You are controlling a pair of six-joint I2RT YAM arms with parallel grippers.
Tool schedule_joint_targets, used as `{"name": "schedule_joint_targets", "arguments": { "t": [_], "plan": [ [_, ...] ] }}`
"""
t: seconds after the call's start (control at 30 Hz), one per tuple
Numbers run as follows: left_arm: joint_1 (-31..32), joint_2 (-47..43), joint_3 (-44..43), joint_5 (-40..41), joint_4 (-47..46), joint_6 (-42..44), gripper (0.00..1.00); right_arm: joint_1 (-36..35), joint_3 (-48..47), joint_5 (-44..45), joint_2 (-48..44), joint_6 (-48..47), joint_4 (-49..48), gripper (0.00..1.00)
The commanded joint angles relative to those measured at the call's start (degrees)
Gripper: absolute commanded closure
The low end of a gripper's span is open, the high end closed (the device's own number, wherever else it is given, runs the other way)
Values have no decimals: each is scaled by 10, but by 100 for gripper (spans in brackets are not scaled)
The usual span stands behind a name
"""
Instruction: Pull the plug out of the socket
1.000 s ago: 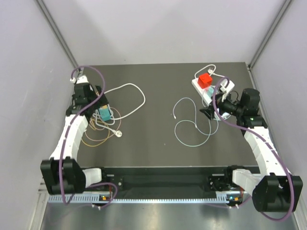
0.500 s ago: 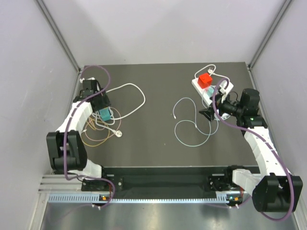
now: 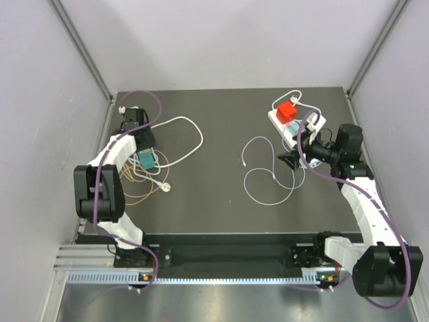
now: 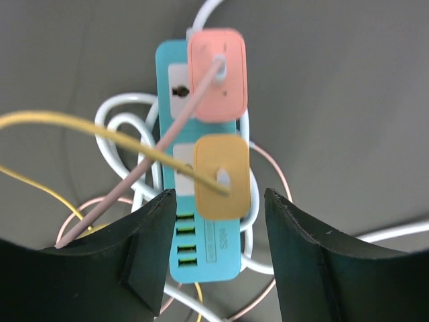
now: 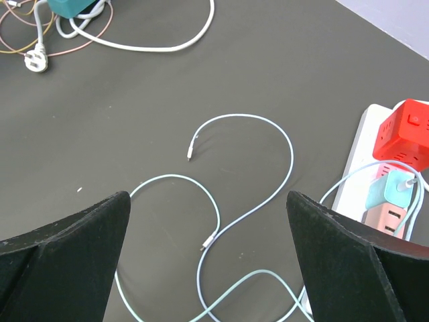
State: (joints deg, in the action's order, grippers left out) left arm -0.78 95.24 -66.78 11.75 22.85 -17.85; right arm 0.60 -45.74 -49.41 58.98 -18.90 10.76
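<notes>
Socket (image 5: 352, 157): lies at the far right of the table (image 3: 214, 208), a long white strip set at an angle. Carries a red cube plug (image 3: 287, 111) at its far end, then a teal plug (image 5: 391, 188) and a pink plug (image 5: 389, 217) next along the row. Trails a pale blue cable (image 5: 255, 168) from the teal plug out across the dark surface in loose loops.

Right gripper (image 5: 206, 201): hangs over the table just beside the near end of the socket, jaws spread wide, holding nothing. Frames only bare surface and loops of blue cable between its fingers. Has the socket and all three plugs outside the jaws, beyond the finger at the right edge of the wrist view, with no contact.

Left gripper (image 4: 214, 201): sits well apart from the socket, at the far left of the table, above a shorter teal power strip (image 4: 201, 261). Stands with jaws partly apart, one finger on each side of an orange-yellow plug (image 4: 222, 176), a visible gap on both sides, gripping nothing. Looks past that plug to a salmon plug (image 4: 216, 74) further along the same teal strip, with thin cables and a white cord (image 4: 120, 144) tangled around and beneath.
</notes>
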Motion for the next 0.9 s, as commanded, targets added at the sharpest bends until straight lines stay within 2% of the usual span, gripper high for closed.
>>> {"name": "schedule_joint_targets", "arguments": {
  "t": [0.0,0.27,0.3,0.33,0.37,0.4,0.47,0.53,0.7,0.87],
  "plan": [
    [2,19,-34,31,-34,9,40,1,-8,-18,0,-11,-15,0],
    [3,37,-35,44,-30,15,44,0,-7,-33,14,-6,-18,0],
    [3,37,-35,44,-29,15,47,-1,-7,-37,16,-4,-18,0],
    [4,36,-36,43,-30,15,51,-2,-7,-39,19,-3,-19,0],
    [3,35,-37,42,-30,16,61,-2,-6,-40,23,-1,-20,0],
    [4,35,-37,38,-31,16,79,-2,-5,-43,25,-2,-21,0],
    [4,33,-40,34,-30,18,92,-24,-5,-45,32,1,-22,0],
    [3,30,-40,27,-29,20,100,-39,-5,-51,43,1,-21,0],
    [3,-5,-31,-14,-29,9,100,-91,-4,-54,75,32,-45,0],
    [5,-70,10,-147,-60,-52,100,-178,-32,-67,172,107,-72,0]
  ]
}}
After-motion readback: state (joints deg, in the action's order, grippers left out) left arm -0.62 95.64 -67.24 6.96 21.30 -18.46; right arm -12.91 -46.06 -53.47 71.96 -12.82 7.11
